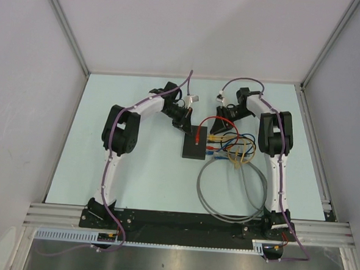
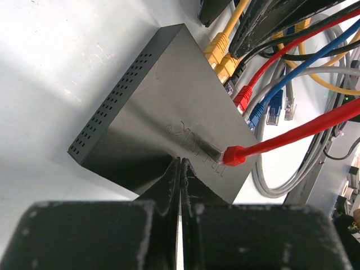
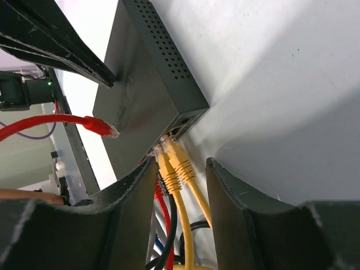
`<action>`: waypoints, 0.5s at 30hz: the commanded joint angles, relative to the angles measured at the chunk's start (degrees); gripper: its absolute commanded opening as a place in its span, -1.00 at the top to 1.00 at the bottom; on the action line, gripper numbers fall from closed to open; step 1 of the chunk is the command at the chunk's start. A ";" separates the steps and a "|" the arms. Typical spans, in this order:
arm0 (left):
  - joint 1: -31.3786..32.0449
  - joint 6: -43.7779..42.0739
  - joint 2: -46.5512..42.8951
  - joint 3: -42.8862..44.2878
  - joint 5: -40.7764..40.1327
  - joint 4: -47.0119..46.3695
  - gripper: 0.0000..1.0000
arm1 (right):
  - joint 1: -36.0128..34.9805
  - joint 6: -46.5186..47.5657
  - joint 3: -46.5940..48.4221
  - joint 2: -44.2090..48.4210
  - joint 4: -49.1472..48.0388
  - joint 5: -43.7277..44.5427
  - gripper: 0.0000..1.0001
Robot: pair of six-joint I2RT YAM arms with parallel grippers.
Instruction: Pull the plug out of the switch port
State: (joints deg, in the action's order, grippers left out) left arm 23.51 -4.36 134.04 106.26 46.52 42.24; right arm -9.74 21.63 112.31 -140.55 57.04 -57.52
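Observation:
The switch point(image 1: 194, 149) is a flat black box mid-table, also seen in the left wrist view point(image 2: 163, 101) and the right wrist view point(image 3: 140, 84). Two yellow plugs point(image 3: 174, 160) sit in ports at one end of its socket edge, also visible in the other views point(image 2: 219, 53) point(image 1: 214, 138). My right gripper point(image 3: 180, 166) point(image 1: 221, 126) is open, its fingers point(image 3: 225, 191) on either side of the yellow plugs, not touching. My left gripper point(image 2: 181, 164) point(image 1: 185, 124) is shut and empty, tips on the switch's top near its edge. A loose red plug point(image 2: 233, 154) lies on the switch top.
A red plug point(image 2: 243, 97) and a blue plug point(image 2: 257, 115) sit further along the socket edge, with black and grey cables tangled beside them. A grey cable loop point(image 1: 231, 193) lies right of the switch. Enclosure walls and a near rail point(image 1: 187, 224) bound the table.

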 commanded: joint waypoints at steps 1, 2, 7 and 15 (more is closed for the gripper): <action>0.22 -1.62 2.46 -0.79 -9.70 -0.40 1.00 | -1.07 2.71 1.94 -1.39 2.72 -1.63 0.10; 0.14 -1.70 2.46 -0.79 -9.78 -0.40 1.00 | -1.33 3.68 2.82 -2.35 5.17 -1.72 0.13; 0.22 -2.05 2.46 -1.14 -10.05 -0.40 1.00 | -2.39 3.69 2.21 -2.45 4.41 -1.63 0.16; 0.22 -2.32 2.37 -1.05 -10.22 -0.40 1.00 | -2.30 1.14 3.44 -3.59 2.29 -0.76 0.12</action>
State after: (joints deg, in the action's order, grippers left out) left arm 23.53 -4.34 134.04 106.26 46.44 42.28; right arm -11.09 23.24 113.71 -142.47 60.42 -58.98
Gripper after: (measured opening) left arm 0.004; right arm 0.438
